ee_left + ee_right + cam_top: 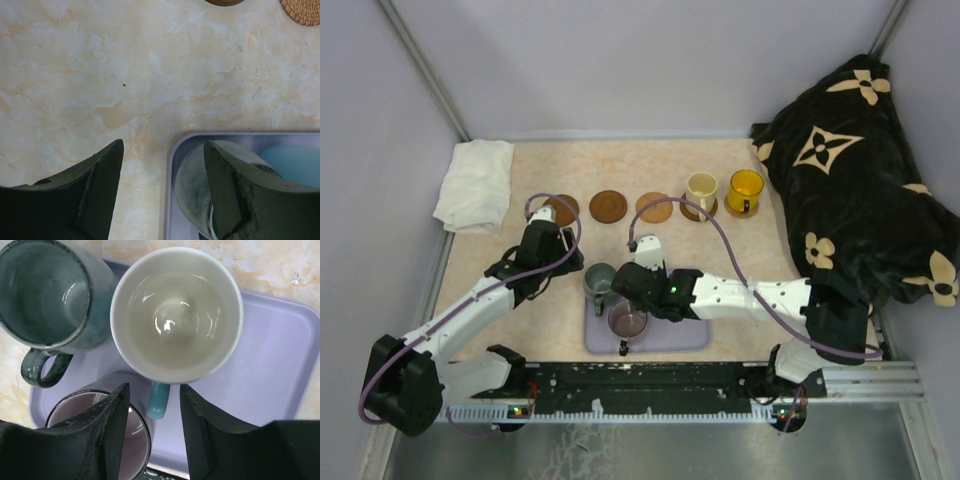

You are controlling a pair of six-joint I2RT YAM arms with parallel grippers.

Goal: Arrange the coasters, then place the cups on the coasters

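A lavender tray (670, 335) holds three cups. My right gripper (154, 388) hangs open over it, jaws either side of the light blue handle (160, 400) of the white cup (177, 315), touching neither side. Its left finger overlaps the rim of the purplish cup (139, 445). The grey-green cup (45, 295) stands at the tray's far left corner. My left gripper (163, 145) is open, in the air just outside the tray's far left corner, beside the grey-green cup (192, 185). Brown coasters (608, 206) lie in a row behind; the cream cup (701, 190) stands on one, the yellow cup (744, 190) beside it.
A folded white cloth (475, 185) lies at the back left. A big black cushion with tan flowers (850, 170) fills the right side. Grey walls close the back and sides. Purple cables loop above both arms.
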